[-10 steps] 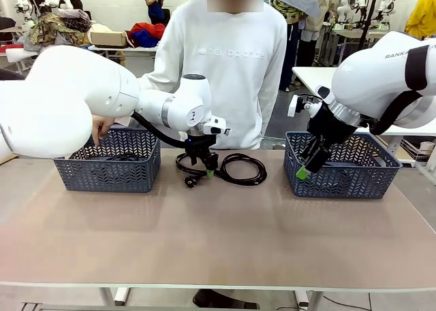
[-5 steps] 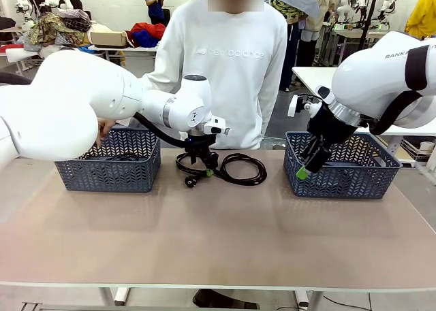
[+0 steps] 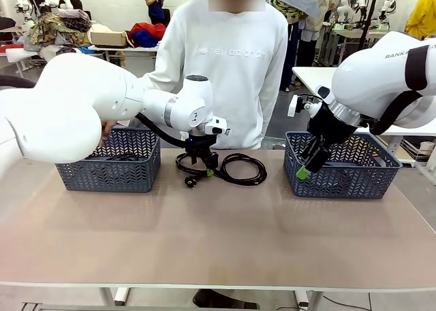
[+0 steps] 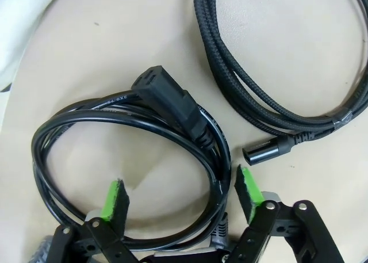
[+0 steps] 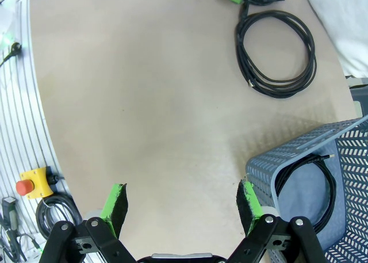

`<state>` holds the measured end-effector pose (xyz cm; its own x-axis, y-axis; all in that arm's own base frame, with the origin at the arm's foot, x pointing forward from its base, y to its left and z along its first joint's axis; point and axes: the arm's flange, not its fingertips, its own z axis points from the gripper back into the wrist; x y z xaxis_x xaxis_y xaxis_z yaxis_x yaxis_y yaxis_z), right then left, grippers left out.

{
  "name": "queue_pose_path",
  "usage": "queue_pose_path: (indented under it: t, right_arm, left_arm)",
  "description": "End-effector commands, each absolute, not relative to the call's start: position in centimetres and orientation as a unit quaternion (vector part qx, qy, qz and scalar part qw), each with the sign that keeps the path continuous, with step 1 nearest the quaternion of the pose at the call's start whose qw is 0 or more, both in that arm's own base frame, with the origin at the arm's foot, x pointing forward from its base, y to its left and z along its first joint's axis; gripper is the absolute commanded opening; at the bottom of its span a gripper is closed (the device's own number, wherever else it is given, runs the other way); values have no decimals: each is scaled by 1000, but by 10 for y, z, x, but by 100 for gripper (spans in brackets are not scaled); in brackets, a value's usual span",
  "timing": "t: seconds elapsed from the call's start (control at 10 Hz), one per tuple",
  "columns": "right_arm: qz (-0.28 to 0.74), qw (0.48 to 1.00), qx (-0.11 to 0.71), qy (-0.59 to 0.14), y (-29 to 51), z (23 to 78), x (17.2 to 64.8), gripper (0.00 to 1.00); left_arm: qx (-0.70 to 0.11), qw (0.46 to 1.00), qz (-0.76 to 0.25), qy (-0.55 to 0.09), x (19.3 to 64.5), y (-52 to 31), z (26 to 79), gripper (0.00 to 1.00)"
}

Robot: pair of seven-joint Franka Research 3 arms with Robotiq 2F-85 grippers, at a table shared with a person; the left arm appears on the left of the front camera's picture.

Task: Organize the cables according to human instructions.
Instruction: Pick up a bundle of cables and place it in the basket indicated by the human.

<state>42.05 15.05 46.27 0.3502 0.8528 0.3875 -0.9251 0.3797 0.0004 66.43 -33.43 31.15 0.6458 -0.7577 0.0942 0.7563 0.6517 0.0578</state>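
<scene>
Left gripper spread wide, straddling coiled cable.

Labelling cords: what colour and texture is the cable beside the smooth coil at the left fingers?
Black braided cable, woven sleeve pattern; clearest in left wrist view.

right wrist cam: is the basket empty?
No, a coiled black cable lies on the floor of the basket.
</scene>
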Motion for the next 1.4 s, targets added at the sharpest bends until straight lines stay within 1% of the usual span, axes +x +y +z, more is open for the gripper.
queue_pose_path:
  t: [0.0, 0.1, 0.2, 0.3, 0.4, 0.5, 0.6, 0.7, 0.8, 0.9, 1.1, 1.2, 1.3]
  right_arm:
    - [541, 818, 108, -164, 151, 464, 420, 100]
    - [541, 818, 108, -164, 151, 464, 420, 100]
    - [541, 818, 108, -164, 151, 464, 420, 100]
    - [541, 818, 108, -164, 151, 464, 420, 100]
    - [541, 818, 108, -164, 151, 464, 420, 100]
    - [541, 818, 108, -164, 151, 464, 420, 100]
    - [541, 818, 108, -164, 151, 464, 420, 100]
    - [541, 818, 108, -164, 151, 464, 420, 100]
    - [541, 818, 108, -164, 151, 464, 420, 100]
    - [541, 818, 108, -164, 151, 464, 420, 100]
    - [541, 818, 108, -164, 151, 464, 420, 100]
    - [541, 818, 108, -164, 151, 464, 420, 100]
    - [541, 818, 108, -164, 151, 464, 420, 100]
  left_arm:
    - [26, 910, -409, -58, 669, -334, 313, 82]
    - [23, 911, -409, -58, 669, -334, 313, 66]
    - [21, 911, -407, -58, 669, -333, 313, 63]
    - [19, 912, -406, -58, 669, -333, 313, 47]
    - [16, 912, -405, -57, 669, -332, 313, 45]
    - [15, 913, -404, -57, 669, -332, 313, 28]
    - [14, 913, -403, -57, 669, -332, 313, 26]
    - [14, 913, -403, -58, 669, -332, 313, 10]
    - [14, 914, -402, -57, 668, -331, 313, 7]
    - [10, 915, -399, -55, 668, -331, 313, 0]
    - [14, 926, -373, -59, 663, -330, 324, 0]
    - [34, 931, -356, -71, 659, -331, 334, 0]
    - [36, 935, -347, -69, 655, -334, 348, 0]
